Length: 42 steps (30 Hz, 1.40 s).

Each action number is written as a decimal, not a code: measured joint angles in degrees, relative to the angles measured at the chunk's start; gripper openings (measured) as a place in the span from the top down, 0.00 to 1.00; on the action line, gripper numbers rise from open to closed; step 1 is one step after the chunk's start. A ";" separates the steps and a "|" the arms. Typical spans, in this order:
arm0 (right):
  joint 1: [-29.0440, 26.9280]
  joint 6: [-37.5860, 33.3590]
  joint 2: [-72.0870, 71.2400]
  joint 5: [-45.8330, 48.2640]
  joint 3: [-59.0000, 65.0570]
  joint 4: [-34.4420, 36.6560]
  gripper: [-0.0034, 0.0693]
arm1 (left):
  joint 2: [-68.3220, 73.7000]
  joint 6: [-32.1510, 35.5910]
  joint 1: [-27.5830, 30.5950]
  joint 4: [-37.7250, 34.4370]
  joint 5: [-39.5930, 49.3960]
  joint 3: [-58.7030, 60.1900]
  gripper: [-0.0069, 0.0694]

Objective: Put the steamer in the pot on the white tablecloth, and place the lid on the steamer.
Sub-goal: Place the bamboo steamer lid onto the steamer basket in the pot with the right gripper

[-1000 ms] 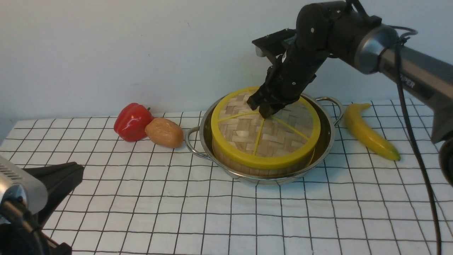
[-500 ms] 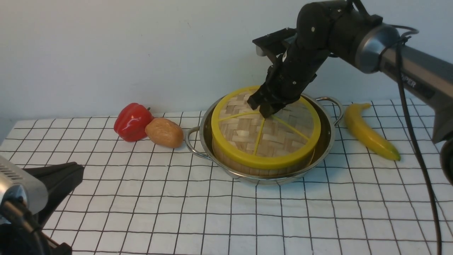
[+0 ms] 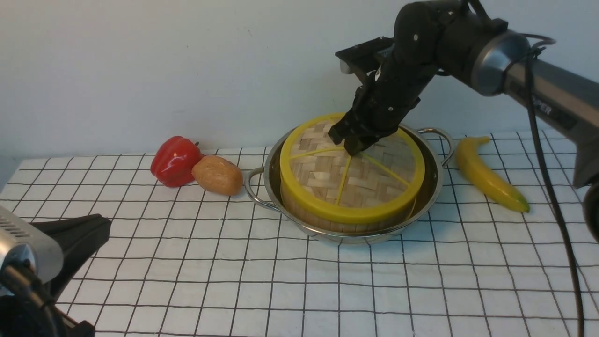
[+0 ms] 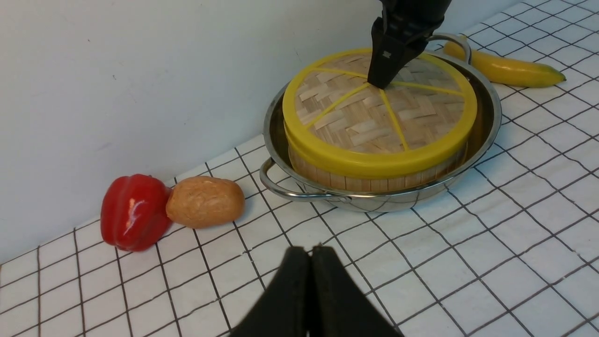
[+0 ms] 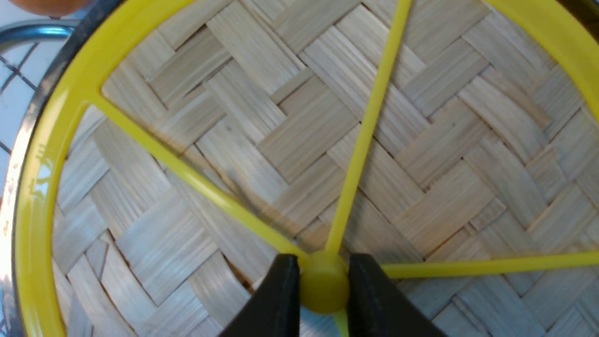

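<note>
Right wrist view: black right fingers (image 5: 276,304) clamped on yellow knob (image 5: 324,288) of flat woven-bamboo lid (image 5: 304,126), already capping yellow-rimmed bamboo steamer (image 4: 374,180) inside shiny steel pot (image 3: 433,187) on gridded white tablecloth (image 3: 234,281); apparently only release remaining.

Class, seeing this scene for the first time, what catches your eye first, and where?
The yellow-rimmed woven lid stands out, sitting on the steamer in the steel pot on the white tablecloth, with the right gripper pinching its centre. A red pepper lies to the pot's left, a banana to its right.
</note>
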 joint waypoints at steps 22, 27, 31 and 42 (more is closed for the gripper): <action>-0.38 -0.33 -0.38 -0.63 0.05 0.49 0.75 | 0.21 0.00 0.00 0.00 0.00 0.00 0.94; -0.38 -0.59 -0.38 -0.63 0.05 0.55 0.75 | 0.62 0.00 0.00 0.00 0.00 0.00 0.94; -0.38 -1.89 -0.38 -0.95 0.05 1.14 0.75 | 0.62 0.00 0.00 0.00 0.00 0.00 0.94; -0.38 -3.15 -0.38 -1.06 0.05 1.82 0.75 | 0.62 0.00 0.00 0.00 0.00 0.00 0.93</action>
